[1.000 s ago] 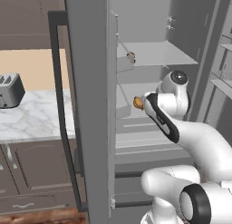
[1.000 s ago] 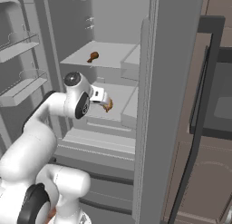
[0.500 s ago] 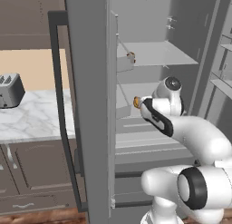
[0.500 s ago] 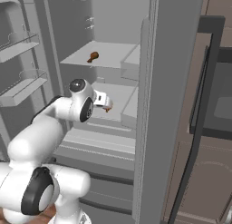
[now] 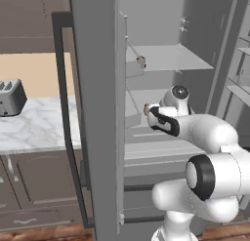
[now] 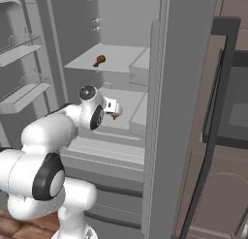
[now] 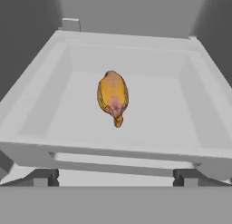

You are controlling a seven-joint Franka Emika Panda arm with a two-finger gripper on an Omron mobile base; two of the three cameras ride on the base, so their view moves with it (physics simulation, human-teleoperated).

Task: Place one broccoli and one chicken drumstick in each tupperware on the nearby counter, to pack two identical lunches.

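Inside the open fridge, the released gripper is lining up on the golden chicken drumstick at the centre of the hand view; it needs advancing, then clenching.

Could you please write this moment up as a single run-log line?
phase: reaching into fridge | gripper: open, holding nothing | target: golden chicken drumstick lying on middle shelf | brown drumstick: upper shelf

Toaster cut by the left edge, drumstick mostly behind the gripper — pincer tips too small to tell
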